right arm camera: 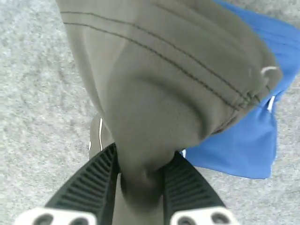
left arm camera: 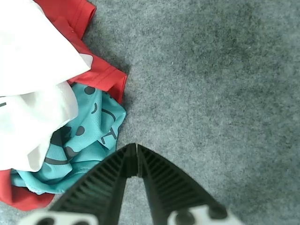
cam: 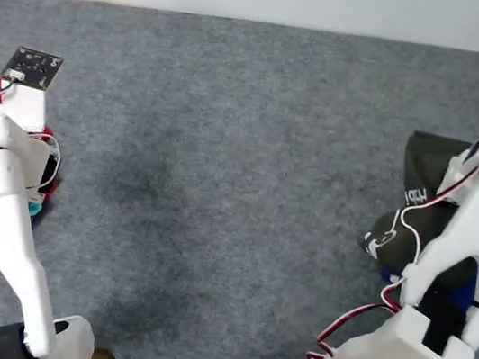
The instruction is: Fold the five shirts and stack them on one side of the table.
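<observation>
The grey table [cam: 227, 141] is under everything. On its right side a dark shirt [right arm camera: 159, 93] lies partly over a blue shirt [right arm camera: 243, 145]. On its left side a white shirt [left arm camera: 33, 70], a red shirt [left arm camera: 101, 75] and a teal shirt [left arm camera: 89, 126] sit in a heap. The right gripper [right arm camera: 143, 157] pinches a fold of the dark shirt. The left gripper [left arm camera: 137, 157] hangs just beside the teal shirt, its tips pressed together on nothing.

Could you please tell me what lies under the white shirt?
A red shirt and a teal patterned shirt stick out from beneath the white shirt. The white cloth hides the rest of them and anything else underneath.
</observation>
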Controlling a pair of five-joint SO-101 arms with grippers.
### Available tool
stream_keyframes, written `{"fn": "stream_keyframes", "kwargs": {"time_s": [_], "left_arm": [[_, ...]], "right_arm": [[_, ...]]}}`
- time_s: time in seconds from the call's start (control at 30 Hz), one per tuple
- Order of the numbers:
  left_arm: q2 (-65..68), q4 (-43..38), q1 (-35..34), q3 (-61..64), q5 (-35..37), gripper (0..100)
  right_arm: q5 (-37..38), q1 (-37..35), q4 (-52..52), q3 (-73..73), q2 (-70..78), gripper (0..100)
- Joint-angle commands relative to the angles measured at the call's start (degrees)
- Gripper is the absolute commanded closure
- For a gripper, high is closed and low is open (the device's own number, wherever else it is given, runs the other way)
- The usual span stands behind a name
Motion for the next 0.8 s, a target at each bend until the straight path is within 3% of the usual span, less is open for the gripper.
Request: {"fn": "stream_keyframes", "kwargs": {"time_s": [0.0, 0.4, 0.77], "left_arm": [[-2.02, 0.88, -0.09, -0.13, -0.26, 99], [-2.02, 1.67, -0.09, -0.22, -0.26, 99], [-2.02, 3.16, -0.09, -0.22, -0.26, 99]], "right_arm": [[1.76, 1.89, 2.33, -0.44, -3.82, 99.1], [8.88, 6.64, 1.71, -0.62, 0.57, 99.0], [18.99, 13.67, -11.74, -0.70, 9.98, 99.0]]}}
